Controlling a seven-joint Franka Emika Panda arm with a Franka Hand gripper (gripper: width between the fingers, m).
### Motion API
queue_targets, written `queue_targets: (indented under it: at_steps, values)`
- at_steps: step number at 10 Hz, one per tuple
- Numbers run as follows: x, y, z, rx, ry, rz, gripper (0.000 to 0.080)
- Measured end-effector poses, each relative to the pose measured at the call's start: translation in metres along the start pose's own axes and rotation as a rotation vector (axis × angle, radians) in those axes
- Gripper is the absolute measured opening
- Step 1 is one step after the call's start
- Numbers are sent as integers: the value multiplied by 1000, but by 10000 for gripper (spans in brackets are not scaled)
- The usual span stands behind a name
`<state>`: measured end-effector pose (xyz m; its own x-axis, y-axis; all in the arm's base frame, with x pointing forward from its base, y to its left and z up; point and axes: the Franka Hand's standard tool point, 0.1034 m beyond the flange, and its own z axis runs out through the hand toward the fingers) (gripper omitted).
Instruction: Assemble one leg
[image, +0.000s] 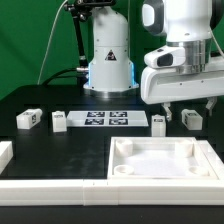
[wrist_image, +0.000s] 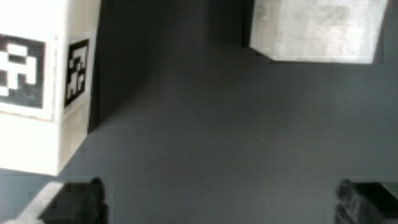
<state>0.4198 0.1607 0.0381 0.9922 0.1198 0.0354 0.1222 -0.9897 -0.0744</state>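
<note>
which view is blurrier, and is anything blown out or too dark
Wrist view: soft all over; the tagged leg blurs at its edges, the other white block shows no detail, the open gripper's fingertips are dark smudges. Exterior view: sharper, but the white tray-like part is nearly blown out against the black table.

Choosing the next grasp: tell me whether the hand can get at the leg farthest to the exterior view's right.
Probably yes: the hand hangs open just above that leg, nothing covers it, and the neighbouring leg stands apart. A small shift may be needed.
</note>
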Motion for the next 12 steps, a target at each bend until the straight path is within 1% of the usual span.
queue_targets:
  at_steps: [2,3,4,5,6,7,8,10,12]
  values:
    - [-1,-3,1,-1,-11,0,649]
    - [-6,-13,2,0,-18,0,649]
    - [-19,-16,6,-21,-132,-12,649]
    - [-20,-18,5,-38,-233,-12,649]
    - [-19,-19,7,-46,-298,-10,649]
    - [-22,-18,10,-54,-357,-9,649]
    - [-31,-15,11,-69,-460,-8,649]
    - [-33,-14,17,-85,-628,1,649]
    - [-40,-13,17,-104,-810,5,649]
